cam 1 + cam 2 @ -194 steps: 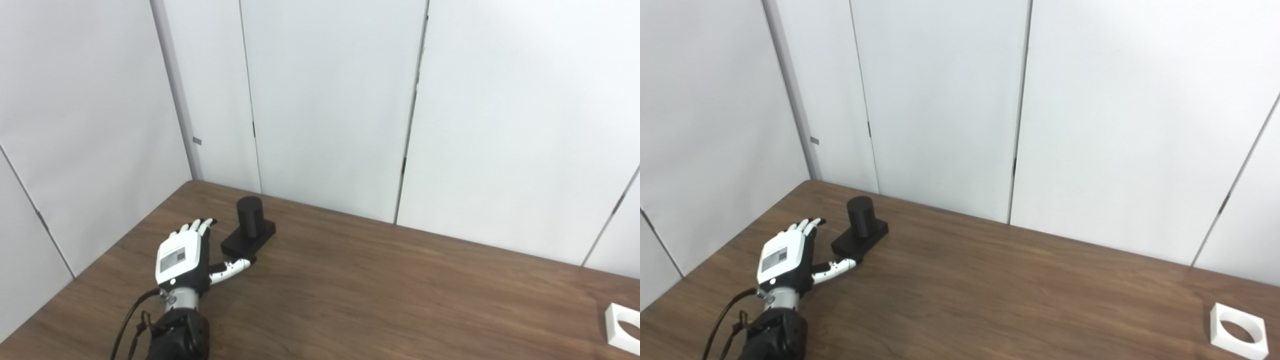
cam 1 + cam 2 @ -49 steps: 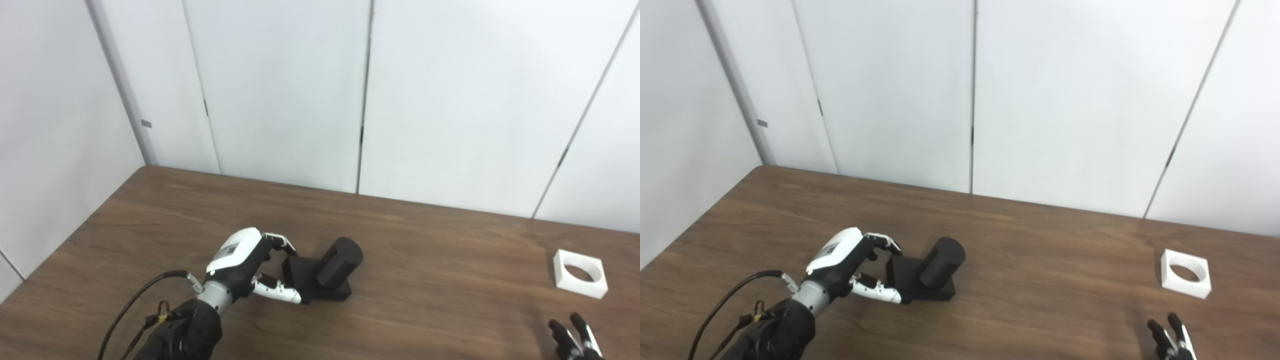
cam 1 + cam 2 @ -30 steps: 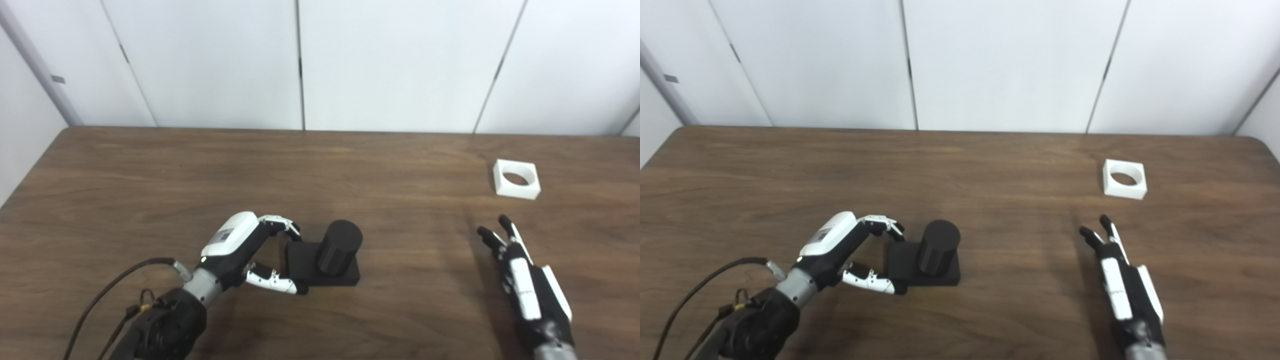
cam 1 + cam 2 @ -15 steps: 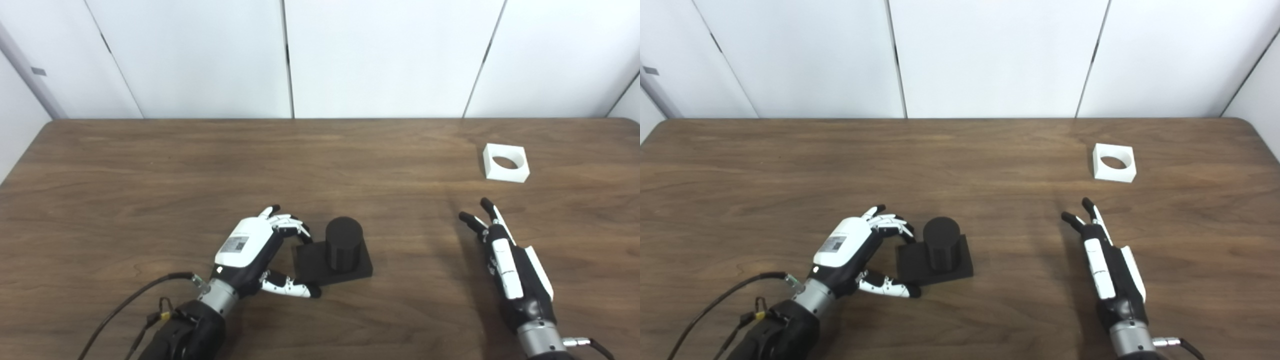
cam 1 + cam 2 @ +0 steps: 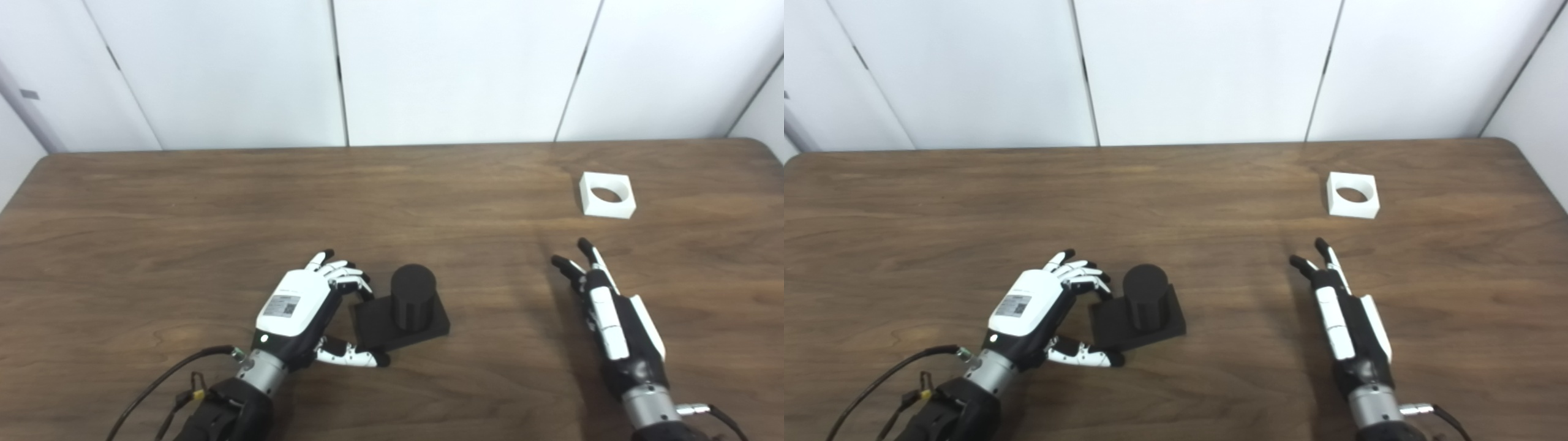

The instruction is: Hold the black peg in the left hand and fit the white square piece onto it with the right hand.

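Note:
The black peg (image 5: 413, 295) is a short cylinder standing upright on a flat square black base (image 5: 373, 324), resting on the table at front centre. My left hand (image 5: 298, 308) is at the base's left end. Its curled fingers (image 5: 350, 283) are on the far left corner and the thumb lies along the near left corner, pinching the base. The white square piece (image 5: 606, 195), with a round hole, lies flat at the far right. My right hand (image 5: 612, 312) is open and empty, fingers stretched toward the piece and well short of it.
The brown wooden table (image 5: 184, 208) ends at white wall panels (image 5: 453, 67) along its far edge. Its rounded right corner (image 5: 1513, 147) shows in the right eye view. A black cable (image 5: 159, 383) trails from my left wrist.
My left hand took the peg at the far left corner and brought it to front centre, where it now stands flat. My right hand came into view. The camera swung right and down.

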Action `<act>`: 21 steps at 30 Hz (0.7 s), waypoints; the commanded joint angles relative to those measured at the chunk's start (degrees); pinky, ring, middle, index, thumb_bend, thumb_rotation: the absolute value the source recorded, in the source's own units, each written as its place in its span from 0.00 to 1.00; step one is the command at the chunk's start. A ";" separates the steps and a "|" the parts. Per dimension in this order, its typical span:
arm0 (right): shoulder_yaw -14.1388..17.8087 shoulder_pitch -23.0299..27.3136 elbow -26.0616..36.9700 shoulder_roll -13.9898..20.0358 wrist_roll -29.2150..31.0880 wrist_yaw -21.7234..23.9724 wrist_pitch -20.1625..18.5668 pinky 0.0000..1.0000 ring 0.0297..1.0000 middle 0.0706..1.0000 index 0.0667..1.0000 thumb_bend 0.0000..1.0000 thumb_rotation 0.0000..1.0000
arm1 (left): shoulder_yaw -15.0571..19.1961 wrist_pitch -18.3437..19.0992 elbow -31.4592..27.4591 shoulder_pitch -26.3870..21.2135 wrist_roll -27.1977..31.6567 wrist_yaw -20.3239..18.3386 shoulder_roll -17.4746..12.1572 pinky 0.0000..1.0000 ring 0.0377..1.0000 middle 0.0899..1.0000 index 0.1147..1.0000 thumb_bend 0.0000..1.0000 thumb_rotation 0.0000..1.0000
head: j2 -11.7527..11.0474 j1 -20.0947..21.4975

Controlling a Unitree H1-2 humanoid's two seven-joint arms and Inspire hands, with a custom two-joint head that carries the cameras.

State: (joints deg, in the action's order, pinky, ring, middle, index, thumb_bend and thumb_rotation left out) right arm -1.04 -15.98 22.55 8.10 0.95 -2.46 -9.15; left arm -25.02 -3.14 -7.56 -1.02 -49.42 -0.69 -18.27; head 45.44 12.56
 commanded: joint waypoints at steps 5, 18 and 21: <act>0.14 -0.51 3.17 -2.53 0.44 -0.34 0.72 0.99 0.94 0.87 0.96 0.62 0.97 | -1.53 -0.03 -1.59 1.32 0.00 -6.19 -2.49 0.91 0.83 0.74 0.42 0.51 0.05 | -1.26 6.72; 5.85 7.41 11.22 10.08 -10.62 2.90 -12.76 0.89 0.88 0.86 0.87 0.56 0.49 | -0.53 -0.17 -5.50 2.08 1.10 -8.64 -2.20 0.88 0.82 0.73 0.42 0.51 0.05 | -3.07 9.55; 7.10 10.43 12.07 15.91 -14.01 5.60 -16.49 0.86 0.88 0.86 0.83 0.58 0.41 | -0.45 -0.29 -5.76 2.09 1.36 -9.47 -2.37 0.88 0.81 0.73 0.42 0.51 0.04 | -3.65 9.44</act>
State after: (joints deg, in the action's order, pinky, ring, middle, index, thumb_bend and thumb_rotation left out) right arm 4.93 -7.95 32.11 21.93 -10.93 2.04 -24.90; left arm -24.88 -2.67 -12.73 0.34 -47.52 -7.61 -19.24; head 41.75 21.97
